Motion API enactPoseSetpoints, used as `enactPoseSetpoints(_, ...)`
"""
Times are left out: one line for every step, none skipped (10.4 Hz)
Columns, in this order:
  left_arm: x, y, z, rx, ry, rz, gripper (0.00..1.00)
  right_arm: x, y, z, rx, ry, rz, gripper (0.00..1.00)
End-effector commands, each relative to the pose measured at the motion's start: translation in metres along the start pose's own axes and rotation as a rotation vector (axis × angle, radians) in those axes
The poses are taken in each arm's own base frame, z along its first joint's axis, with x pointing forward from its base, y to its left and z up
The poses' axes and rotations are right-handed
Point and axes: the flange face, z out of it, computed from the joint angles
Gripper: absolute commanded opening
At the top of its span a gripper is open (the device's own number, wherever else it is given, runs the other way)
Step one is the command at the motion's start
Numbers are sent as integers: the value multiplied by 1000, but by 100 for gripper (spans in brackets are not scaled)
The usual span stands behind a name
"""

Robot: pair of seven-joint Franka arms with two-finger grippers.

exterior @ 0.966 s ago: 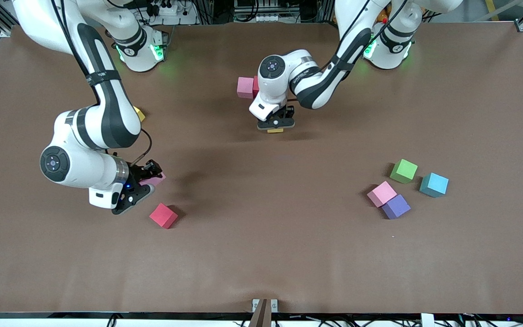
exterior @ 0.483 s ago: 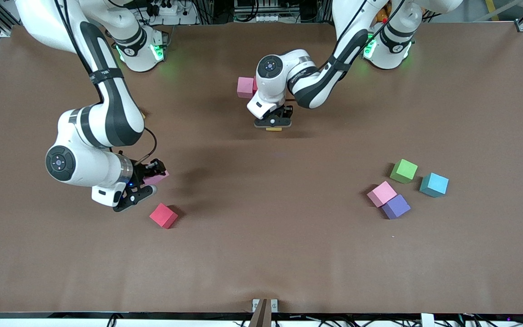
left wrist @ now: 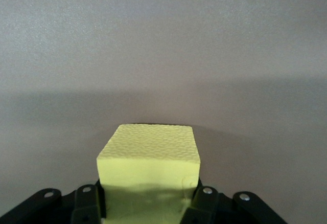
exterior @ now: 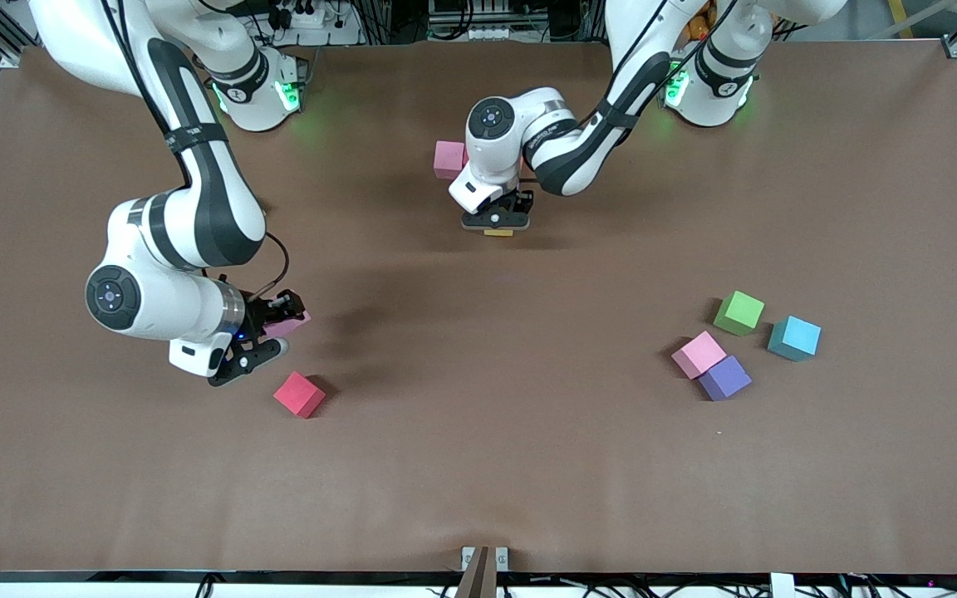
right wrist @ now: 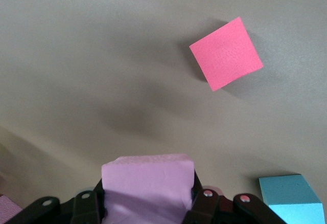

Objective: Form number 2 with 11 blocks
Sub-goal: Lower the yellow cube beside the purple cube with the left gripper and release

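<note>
Two white robot arms work over a brown table (exterior: 478, 465) scattered with foam blocks.

The left gripper (exterior: 497, 223) hangs near the middle of the table's robot-side edge, its jaws closed on a yellow block (left wrist: 149, 158), just beside a pink block (exterior: 449, 159) already lying there. A sliver of red shows against that pink block, mostly hidden by the arm. No number 2 is formed yet; only this small start is visible.

The right gripper (exterior: 272, 328) is toward the right arm's end of the table, its jaws closed on a pale pink block (right wrist: 148, 183), with a red block (exterior: 299, 394) lying loose just beside it, nearer the front camera.

Toward the left arm's end lie four loose blocks: green (exterior: 739, 312), teal-blue (exterior: 794, 338), another pink (exterior: 699, 354) and purple (exterior: 724, 378), the last two touching.

Risks, as a judgement: the yellow block could come down skewed or with a gap, since the wrist hides the laid blocks; lowering too close could knock the pink block out of line. The soft foam may cling to a finger on release and twist. The right arm, if it carries its block in now, could crowd the left arm at the build spot.
</note>
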Motion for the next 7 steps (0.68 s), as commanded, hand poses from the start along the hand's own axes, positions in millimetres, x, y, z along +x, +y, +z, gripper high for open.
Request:
enactPoseSetpoints(-2,3,2,4,-8,17,22,-12,-6,-6,-9,-5,12,12)
enactPoseSetpoints(-3,2,4,7,-11,17,22,-12,-6,-6,-9,-5,12,12)
enactPoseSetpoints(-4,2,6,8,-14,17,23,-12,-6,-6,-9,-5,12,12)
enactPoseSetpoints(-4,2,6,8,-14,19,24,-13,-5,-4,-8,-8,15,12)
enactPoseSetpoints(-4,2,6,8,-14,17,30,-13,-5,-4,-8,-8,15,12)
enactPoseSetpoints(-5,3,6,11,-15,19,54,-13,-5,-4,-8,-8,15,12)
enactPoseSetpoints(-5,2,5,14,-15,16,88,-13,-5,-4,-8,-8,15,12)
